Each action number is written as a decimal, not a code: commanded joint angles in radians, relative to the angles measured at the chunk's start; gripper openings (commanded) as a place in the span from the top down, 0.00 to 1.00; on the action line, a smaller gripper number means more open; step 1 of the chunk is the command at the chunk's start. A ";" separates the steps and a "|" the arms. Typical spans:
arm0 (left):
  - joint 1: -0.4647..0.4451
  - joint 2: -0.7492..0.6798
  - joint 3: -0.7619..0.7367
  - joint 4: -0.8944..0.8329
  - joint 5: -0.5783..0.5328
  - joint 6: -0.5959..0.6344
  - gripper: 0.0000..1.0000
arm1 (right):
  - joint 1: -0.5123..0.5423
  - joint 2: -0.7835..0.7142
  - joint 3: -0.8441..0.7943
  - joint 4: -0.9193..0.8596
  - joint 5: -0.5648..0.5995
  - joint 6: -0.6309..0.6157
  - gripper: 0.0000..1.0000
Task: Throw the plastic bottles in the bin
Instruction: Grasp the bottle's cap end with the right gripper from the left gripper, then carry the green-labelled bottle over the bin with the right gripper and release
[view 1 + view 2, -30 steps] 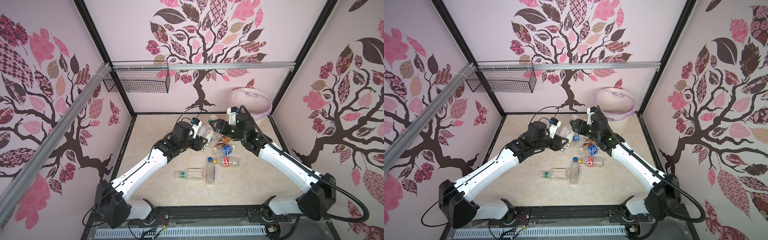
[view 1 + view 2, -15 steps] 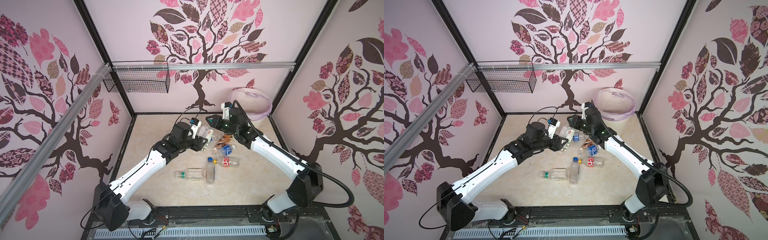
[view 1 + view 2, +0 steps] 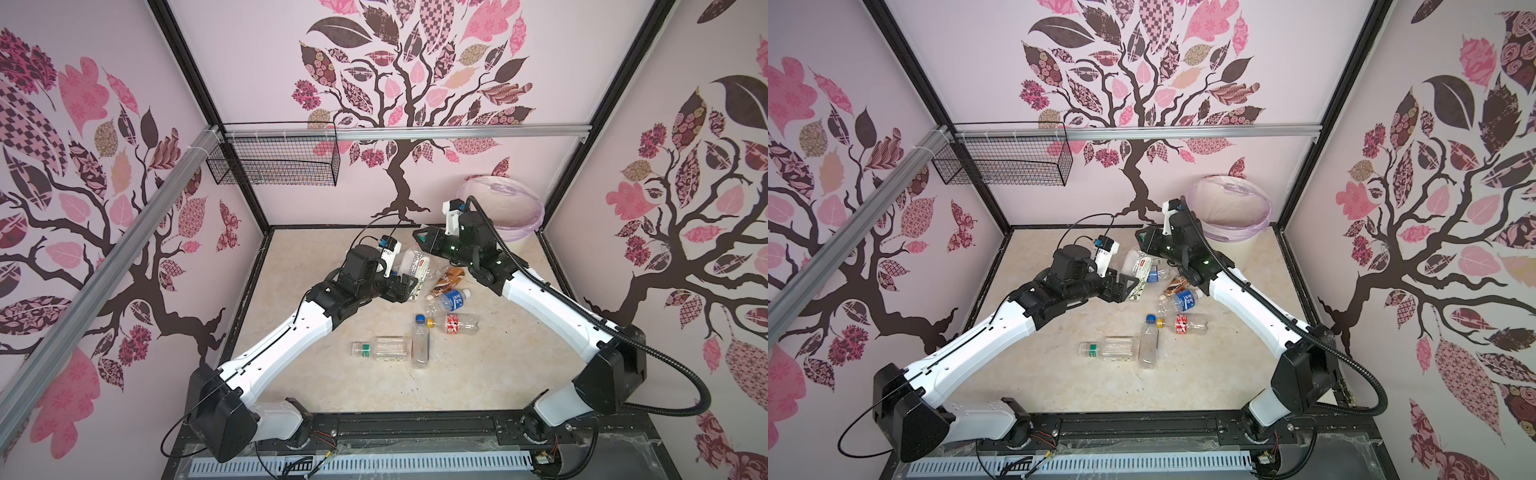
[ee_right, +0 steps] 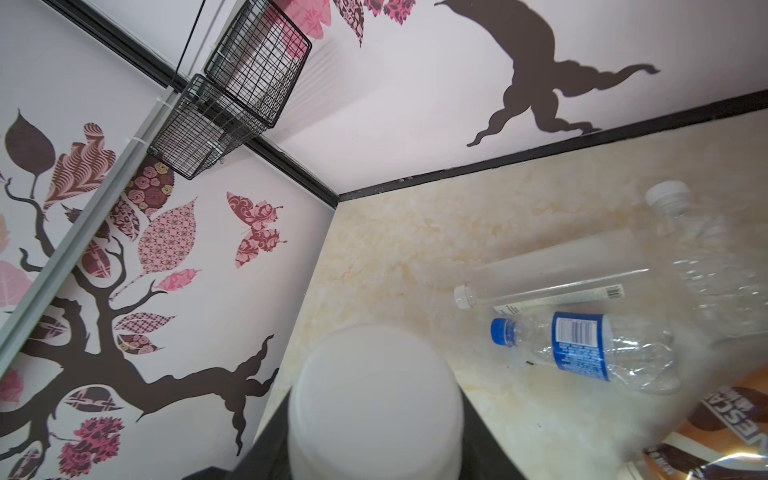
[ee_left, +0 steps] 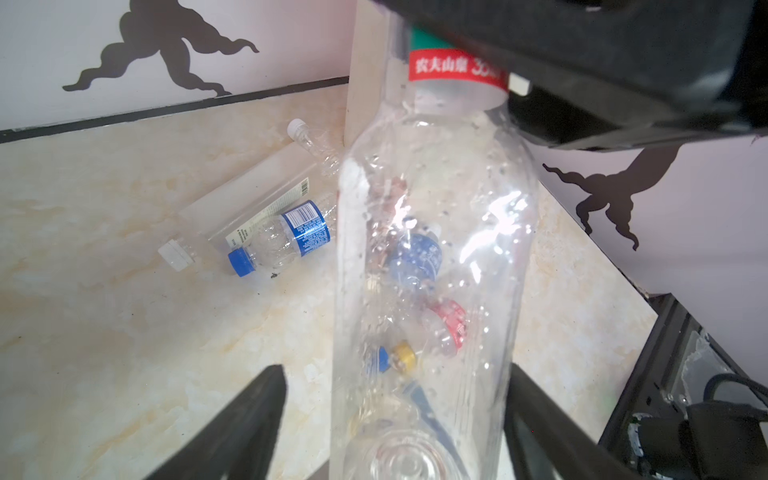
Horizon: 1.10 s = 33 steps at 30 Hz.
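Two pincers flank one clear bottle (image 5: pixel 428 257): the left pincer (image 3: pixel 408 286) stands spread around its base, the right pincer (image 3: pixel 420 241) pinches its white end. Held over the desk (image 3: pixel 291 270), it points rearward, apart from the bin (image 3: pixel 528 227) in the back right corner. Its red band reads "农夫山泉"; the digits after are partly covered. A brown-labelled bottle (image 4: pixel 731 419) shows "NESCA", cut off.

bin (image 3: pixel 1246 235) partly hidden, brown-labelled bottle (image 4: pixel 727 436) cropped
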 commanded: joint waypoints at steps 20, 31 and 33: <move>-0.004 0.129 0.486 0.038 0.093 -0.115 0.02 | -0.082 -0.099 0.521 0.047 0.360 -0.762 0.77; -0.012 0.189 0.585 0.075 0.081 -0.101 0.02 | -0.081 -0.016 0.793 0.132 0.343 -1.008 0.76; -0.011 0.186 0.576 0.070 0.073 -0.096 0.02 | -0.082 0.000 0.801 0.139 0.361 -1.008 0.76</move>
